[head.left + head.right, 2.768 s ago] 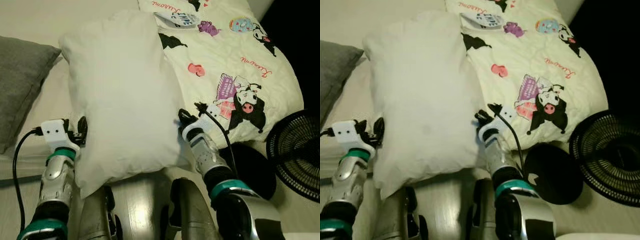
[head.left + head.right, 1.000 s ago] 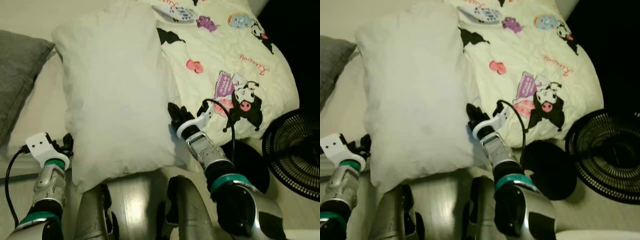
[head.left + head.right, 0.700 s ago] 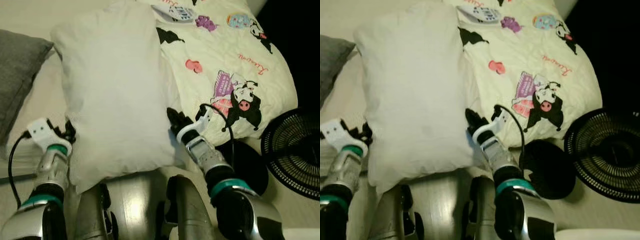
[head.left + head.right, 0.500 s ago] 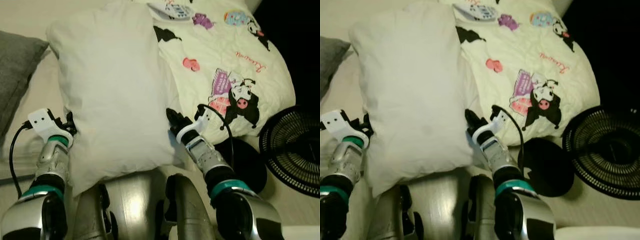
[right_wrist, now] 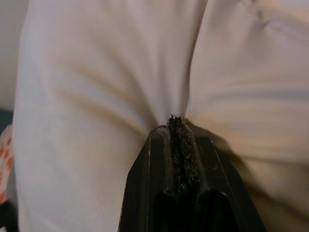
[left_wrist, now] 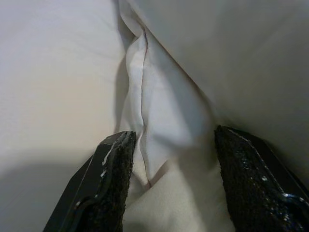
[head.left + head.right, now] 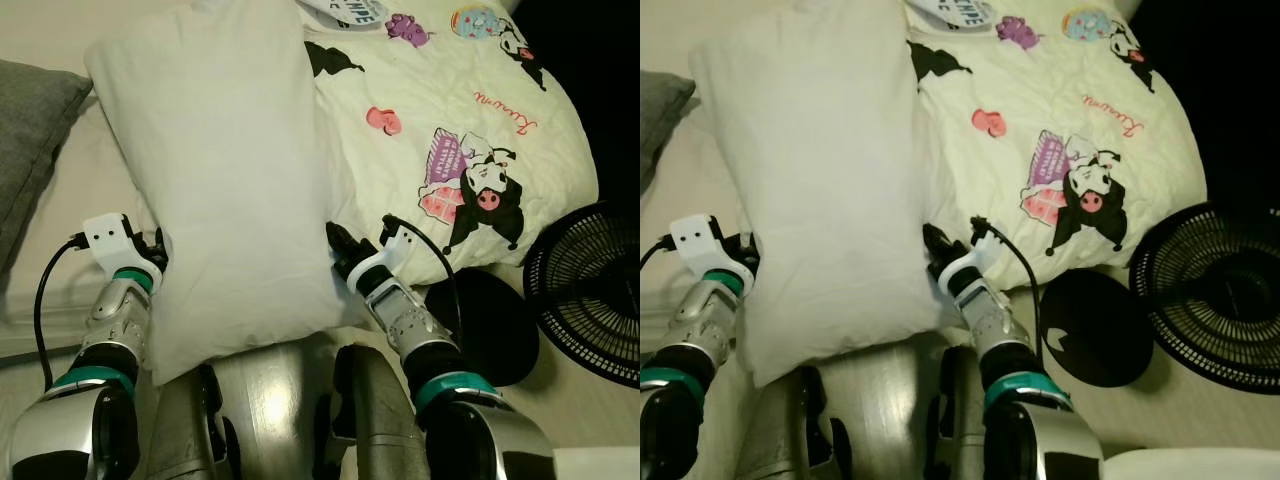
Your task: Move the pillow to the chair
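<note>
White pillow [image 7: 225, 170] lying lengthwise across the left-centre of the head views, on a pale bed surface [image 7: 80, 200], its near edge hanging toward the silver torso at the bottom. Flanked on both long sides by the arms. Left gripper [image 6: 171, 164] at the pillow's lower-left edge, fingers [image 6: 113, 183] spread wide with the seamed pillow border lying between them, not yet pinched. Right gripper [image 5: 179, 145] at the pillow's lower-right edge, fingers pressed together with white fabric bunched and creased at the tips, pushing into the pillow cloth. Grey cushion [image 7: 30, 150] at the far left of the frame. Cartoon-printed quilt [image 7: 470, 120] filling the upper right, touching the pillow's right side. Black fan [image 7: 590, 300] at the right edge, a round black base [image 7: 490, 325] just beside it.
</note>
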Controlling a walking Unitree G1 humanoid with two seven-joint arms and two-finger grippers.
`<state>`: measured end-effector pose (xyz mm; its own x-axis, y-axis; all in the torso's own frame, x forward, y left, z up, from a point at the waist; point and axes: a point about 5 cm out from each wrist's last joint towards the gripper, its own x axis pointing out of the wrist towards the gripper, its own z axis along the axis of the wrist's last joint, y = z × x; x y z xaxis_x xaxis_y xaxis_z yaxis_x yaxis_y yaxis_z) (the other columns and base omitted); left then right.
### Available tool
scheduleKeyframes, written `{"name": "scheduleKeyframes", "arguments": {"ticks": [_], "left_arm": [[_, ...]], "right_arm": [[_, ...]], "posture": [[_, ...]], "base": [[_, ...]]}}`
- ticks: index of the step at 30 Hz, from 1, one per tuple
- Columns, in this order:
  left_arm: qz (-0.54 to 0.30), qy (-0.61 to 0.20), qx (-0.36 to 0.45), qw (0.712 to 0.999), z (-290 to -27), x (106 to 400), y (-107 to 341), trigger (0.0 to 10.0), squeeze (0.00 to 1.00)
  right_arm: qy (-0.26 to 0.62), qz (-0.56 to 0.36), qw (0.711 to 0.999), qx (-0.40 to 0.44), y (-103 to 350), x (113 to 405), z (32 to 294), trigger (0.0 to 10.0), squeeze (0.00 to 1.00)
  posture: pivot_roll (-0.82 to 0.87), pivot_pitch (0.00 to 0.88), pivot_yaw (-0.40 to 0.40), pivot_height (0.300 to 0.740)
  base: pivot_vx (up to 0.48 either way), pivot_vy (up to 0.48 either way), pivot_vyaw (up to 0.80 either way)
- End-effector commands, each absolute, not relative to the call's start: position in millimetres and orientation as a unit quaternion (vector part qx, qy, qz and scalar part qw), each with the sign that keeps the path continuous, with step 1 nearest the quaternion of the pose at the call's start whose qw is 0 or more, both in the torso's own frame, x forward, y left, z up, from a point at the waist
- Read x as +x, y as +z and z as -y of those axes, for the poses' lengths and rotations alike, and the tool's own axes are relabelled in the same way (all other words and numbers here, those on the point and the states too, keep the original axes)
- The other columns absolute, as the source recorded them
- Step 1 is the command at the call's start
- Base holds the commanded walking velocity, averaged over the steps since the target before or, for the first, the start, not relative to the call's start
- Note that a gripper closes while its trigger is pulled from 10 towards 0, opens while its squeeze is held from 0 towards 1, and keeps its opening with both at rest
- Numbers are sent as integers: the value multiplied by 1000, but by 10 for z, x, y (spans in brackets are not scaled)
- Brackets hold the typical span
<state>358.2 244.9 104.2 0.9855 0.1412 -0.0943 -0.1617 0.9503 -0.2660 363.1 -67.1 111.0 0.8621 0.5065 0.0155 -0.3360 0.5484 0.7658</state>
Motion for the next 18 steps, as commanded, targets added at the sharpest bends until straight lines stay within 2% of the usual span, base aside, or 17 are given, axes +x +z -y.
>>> {"name": "scheduleKeyframes", "arguments": {"ticks": [1, 4, 9, 15, 16, 18], "left_arm": [[-87, 56, -149, 983, -2336, 3489, 798, 10000, 0], [-77, 47, -168, 982, -2280, 3508, 814, 10000, 0], [-52, 23, -195, 979, -2196, 3565, 897, 10000, 0], [-31, 8, -214, 976, -2145, 3602, 963, 10000, 0], [-5, -12, -235, 972, -2076, 3628, 1025, 10000, 0], [4, -21, -242, 970, -2049, 3633, 1043, 10000, 0]], "right_arm": [[306, -163, 827, 442, 953, 3374, 131, 10000, 0], [381, -176, 798, 432, 1031, 3234, -133, 10000, 0], [453, -205, 772, 397, 1008, 3033, -297, 10000, 0], [459, -224, 774, 374, 922, 2969, -270, 10000, 0], [450, -235, 797, 327, 831, 2956, -226, 10000, 0], [446, -235, 806, 309, 806, 2952, -207, 10000, 0]], "posture": [[-129, 319, -72, 592], [-129, 321, -76, 592], [-129, 306, -82, 592], [-127, 295, -82, 592], [-121, 273, -74, 592], [-121, 273, -74, 592]], "base": [[0, 0, 0], [0, 0, 0], [0, 0, 0], [0, 0, 0], [0, 0, 0], [0, 0, 0]]}}
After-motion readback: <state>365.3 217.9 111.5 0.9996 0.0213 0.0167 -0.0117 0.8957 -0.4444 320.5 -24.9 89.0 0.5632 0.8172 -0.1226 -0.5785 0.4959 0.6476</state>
